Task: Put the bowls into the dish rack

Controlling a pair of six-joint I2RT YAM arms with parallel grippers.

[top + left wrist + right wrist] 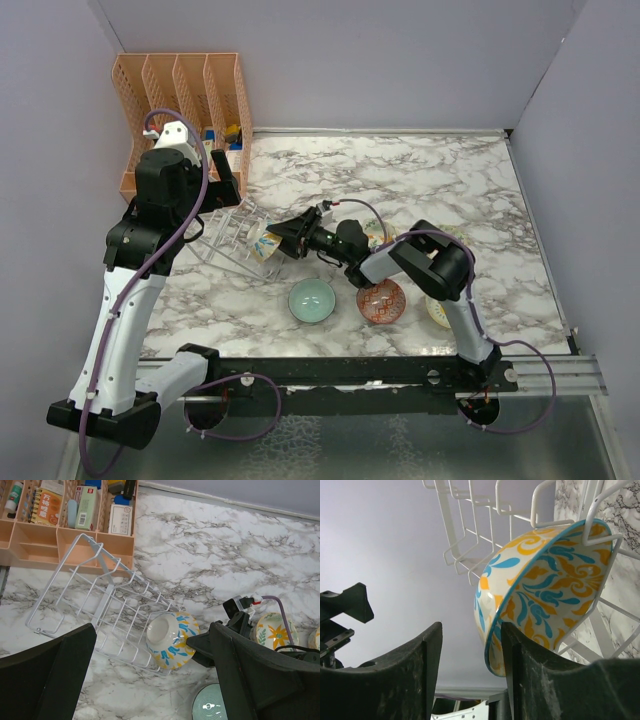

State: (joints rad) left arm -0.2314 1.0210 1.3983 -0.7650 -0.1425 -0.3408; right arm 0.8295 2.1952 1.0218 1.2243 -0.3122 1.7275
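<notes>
Because the blue-and-orange floral bowl is glazed ceramic, treat it as rigid, fairly heavy for its size, slippery on the glaze and liable to chip against wire or another bowl. The rim is the practical place to take hold, with one finger inside the wall and one outside. The bowl stands on edge in the dish rack, at the end nearest the right arm, with wire prongs crossing its rim and its foot ring facing along the rack. The right gripper straddles the lower rim with its jaws parted wider than the wall. One finger lies close to the wall on the hollow side and the other stands clear of the patterned outside, so nothing is clamped. The left gripper hangs above the rack with jaws spread wide and holds nothing. The rack is thin wire and is judged light, so a sideways push from a bowl or a finger could slide it. Its far end lies just beside the orange organizer, which limits access from that side. On the marble table, the teal bowl and the red-patterned bowl sit upright near the front edge, side by side but apart. A cream flowered bowl sits close by the right wrist. The right forearm partly covers other bowls, which cannot be made out clearly. Both arms crowd the space over the rack, so approach paths there are tight.
</notes>
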